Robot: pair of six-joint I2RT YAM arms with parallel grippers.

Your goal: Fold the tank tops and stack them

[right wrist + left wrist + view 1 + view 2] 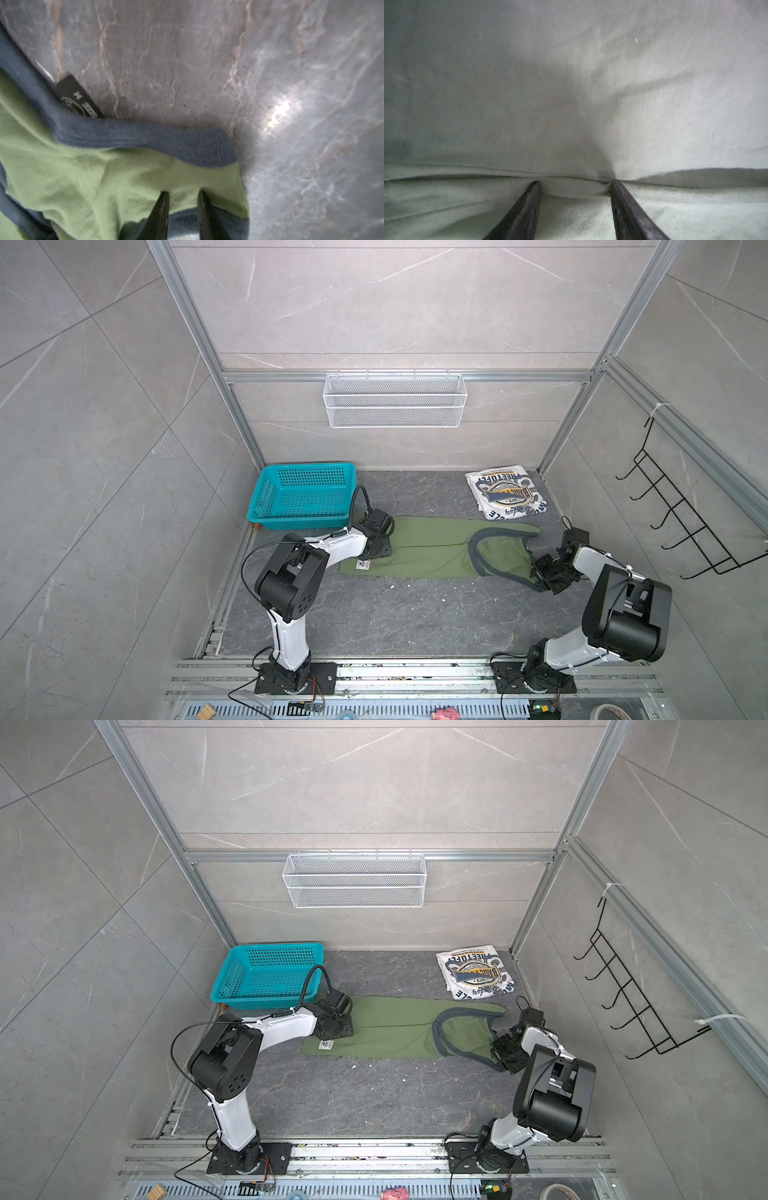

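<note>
In both top views the olive tank top [432, 549] [390, 1027] lies stretched flat in a long strip on the counter [374, 622], starting just off the near corner of the teal basket [307, 467] [274, 946] and running away from it. A straight crease runs along its length. Its end away from the basket shows a loop of dark trim [473, 556], and a small white tag [363, 565] sits near its basket end. The white tank top [505, 493] [473, 973] is a folded square, print up, far across the back of the counter from the basket and just apart from the olive one. The left pincer [384, 551] [343, 1029] presses on the olive cloth beside the basket; the right pincer [540, 572] [500, 1054] meets the end away from the basket. The dark, veined counter in front of the cloth lies bare.

The left wrist view shows soft, matte, faintly wrinkled olive cloth [571, 93]. The left pincer [575, 182] stands parted, its dark tapered fingers [527, 207] resting at a folded edge, gripping nothing.

In the right wrist view the right pincer [184, 195] has its fingers drawn close, closing on the olive cloth [93, 176] just beside the ribbed blue-grey trim [155, 137]. A black label [79, 97] sticks out past the trim. The glossy counter [207, 62] lies beyond.
</note>
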